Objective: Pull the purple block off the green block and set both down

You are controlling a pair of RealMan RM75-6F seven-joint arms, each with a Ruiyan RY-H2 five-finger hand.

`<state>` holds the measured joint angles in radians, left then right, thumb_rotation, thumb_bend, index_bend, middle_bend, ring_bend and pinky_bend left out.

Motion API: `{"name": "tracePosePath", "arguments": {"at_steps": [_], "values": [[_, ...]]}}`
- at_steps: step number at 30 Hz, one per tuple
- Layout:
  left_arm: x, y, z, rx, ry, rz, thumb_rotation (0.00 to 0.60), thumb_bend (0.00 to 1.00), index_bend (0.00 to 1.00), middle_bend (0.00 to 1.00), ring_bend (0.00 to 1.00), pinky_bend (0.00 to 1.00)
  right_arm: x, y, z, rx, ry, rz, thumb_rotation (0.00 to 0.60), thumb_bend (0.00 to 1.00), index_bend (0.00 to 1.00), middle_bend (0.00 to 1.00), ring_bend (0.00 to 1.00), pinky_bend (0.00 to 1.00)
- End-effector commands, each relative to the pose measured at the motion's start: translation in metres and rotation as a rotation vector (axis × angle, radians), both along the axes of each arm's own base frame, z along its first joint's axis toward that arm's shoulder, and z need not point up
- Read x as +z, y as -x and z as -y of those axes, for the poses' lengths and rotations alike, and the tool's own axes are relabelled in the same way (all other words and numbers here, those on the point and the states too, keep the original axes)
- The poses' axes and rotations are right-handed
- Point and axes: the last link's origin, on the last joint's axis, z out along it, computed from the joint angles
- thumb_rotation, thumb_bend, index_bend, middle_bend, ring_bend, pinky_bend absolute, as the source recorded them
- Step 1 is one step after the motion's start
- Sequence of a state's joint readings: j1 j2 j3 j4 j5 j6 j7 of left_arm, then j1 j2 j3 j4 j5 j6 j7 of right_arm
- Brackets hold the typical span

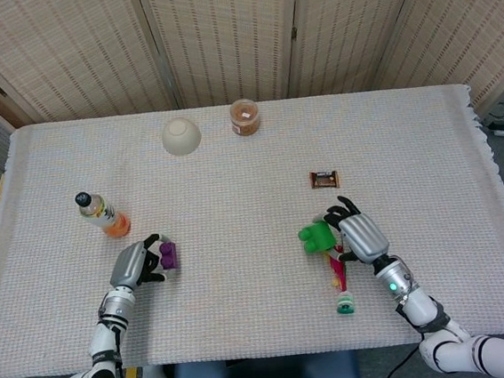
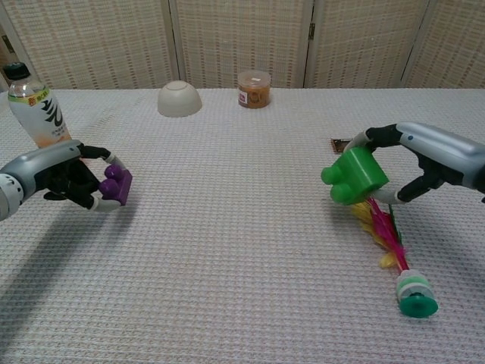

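Note:
The purple block (image 1: 167, 255) (image 2: 114, 186) is apart from the green block, low at the cloth on the left, and my left hand (image 1: 132, 265) (image 2: 62, 176) grips it from its left side. Whether the block touches the cloth I cannot tell. At the right, my right hand (image 1: 360, 236) (image 2: 424, 161) holds the green block (image 1: 314, 237) (image 2: 354, 176), tilted, just above the cloth and over the feathered end of the shuttlecock.
A feather shuttlecock (image 1: 338, 279) (image 2: 394, 254) lies under and in front of the right hand. A bottle (image 1: 102, 213) (image 2: 34, 111) stands behind the left hand. A snack bar (image 1: 324, 179), an upturned bowl (image 1: 181, 135) and a jar (image 1: 245, 116) sit further back.

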<state>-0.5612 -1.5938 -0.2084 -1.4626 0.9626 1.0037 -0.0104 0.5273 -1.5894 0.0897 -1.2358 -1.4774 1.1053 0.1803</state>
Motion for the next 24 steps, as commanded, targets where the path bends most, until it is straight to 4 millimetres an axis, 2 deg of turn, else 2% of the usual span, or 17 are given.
{"name": "tracePosePath", "arguments": {"at_steps": [1, 2, 3, 4, 11, 15, 19, 21, 24], "values": [[0.0, 0.004, -0.001, -0.004, 0.007, -0.013, 0.6, 0.42, 0.31, 1.0, 1.0, 1.0, -0.002, 0.004, -0.004, 0.001, -0.099, -0.077, 0.6, 0.38, 0.32, 0.12, 0.05, 0.0], [0.0, 0.004, -0.002, -0.007, 0.016, -0.02, 0.6, 0.42, 0.27, 1.0, 1.0, 1.0, 0.0, 0.003, -0.004, 0.001, -0.11, -0.08, 0.6, 0.38, 0.11, 0.03, 0.01, 0.0], [-0.001, 0.005, -0.002, -0.009, 0.028, -0.023, 0.6, 0.41, 0.24, 1.0, 1.0, 1.0, 0.002, 0.001, -0.005, 0.005, -0.116, -0.078, 0.6, 0.38, 0.03, 0.0, 0.0, 0.0], [-0.001, 0.005, -0.002, -0.007, 0.044, -0.023, 0.6, 0.4, 0.2, 1.0, 1.0, 1.0, 0.003, -0.001, -0.006, 0.009, -0.117, -0.076, 0.6, 0.38, 0.01, 0.0, 0.0, 0.0], [-0.001, 0.006, -0.002, -0.013, 0.118, -0.042, 0.6, 0.35, 0.02, 1.0, 0.98, 1.0, 0.018, -0.008, -0.005, 0.017, -0.102, -0.058, 0.6, 0.38, 0.0, 0.0, 0.0, 0.0], [0.004, 0.0, -0.003, -0.015, 0.1, -0.005, 0.6, 0.33, 0.0, 1.0, 0.94, 1.0, 0.028, -0.013, -0.007, 0.032, -0.106, -0.048, 0.6, 0.38, 0.0, 0.0, 0.0, 0.0], [0.018, -0.01, -0.002, -0.085, 0.052, -0.022, 0.6, 0.32, 0.0, 1.0, 0.9, 1.0, 0.045, -0.021, -0.014, 0.071, -0.083, -0.009, 0.6, 0.37, 0.0, 0.0, 0.0, 0.0], [0.032, -0.013, 0.0, -0.199, 0.016, -0.139, 0.6, 0.32, 0.0, 1.0, 0.87, 1.0, 0.056, -0.024, -0.019, 0.1, -0.049, 0.005, 0.6, 0.36, 0.0, 0.0, 0.0, 0.0], [0.066, -0.003, 0.008, -0.381, -0.047, -0.482, 0.6, 0.3, 0.0, 0.99, 0.82, 0.98, 0.08, -0.02, -0.03, 0.15, 0.069, -0.005, 0.6, 0.36, 0.0, 0.0, 0.0, 0.0]]}}
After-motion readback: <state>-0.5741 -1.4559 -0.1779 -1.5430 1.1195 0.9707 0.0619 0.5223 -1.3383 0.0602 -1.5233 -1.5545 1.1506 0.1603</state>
